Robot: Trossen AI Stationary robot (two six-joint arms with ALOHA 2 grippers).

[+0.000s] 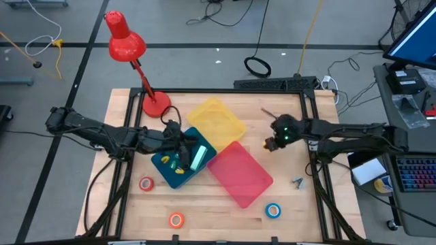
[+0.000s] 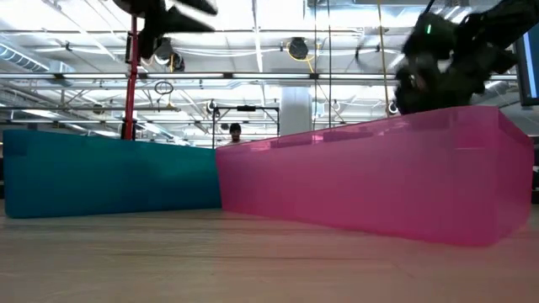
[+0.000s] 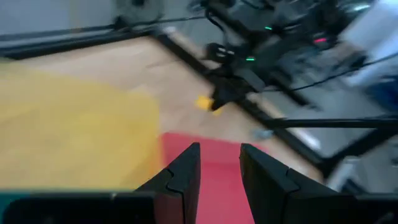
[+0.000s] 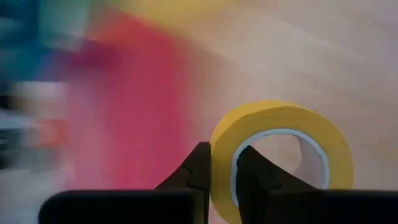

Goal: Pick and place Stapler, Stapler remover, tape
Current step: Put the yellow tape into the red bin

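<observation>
Plastic ring of yellow tape (image 4: 283,155) between right jaws.

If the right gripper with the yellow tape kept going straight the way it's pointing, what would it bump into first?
Probably the pink tray. The right gripper, shut on a yellow tape roll, points across the table toward it, and the right wrist view shows pink ahead. It seems raised above the table, so it might pass over the tray.

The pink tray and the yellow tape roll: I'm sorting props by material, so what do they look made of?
The pink tray looks like translucent moulded plastic; light glows through its smooth wall. The yellow tape roll, pinched at its wall by the right end effector, looks like matte paper tape on a pale core, probably masking tape.
</observation>
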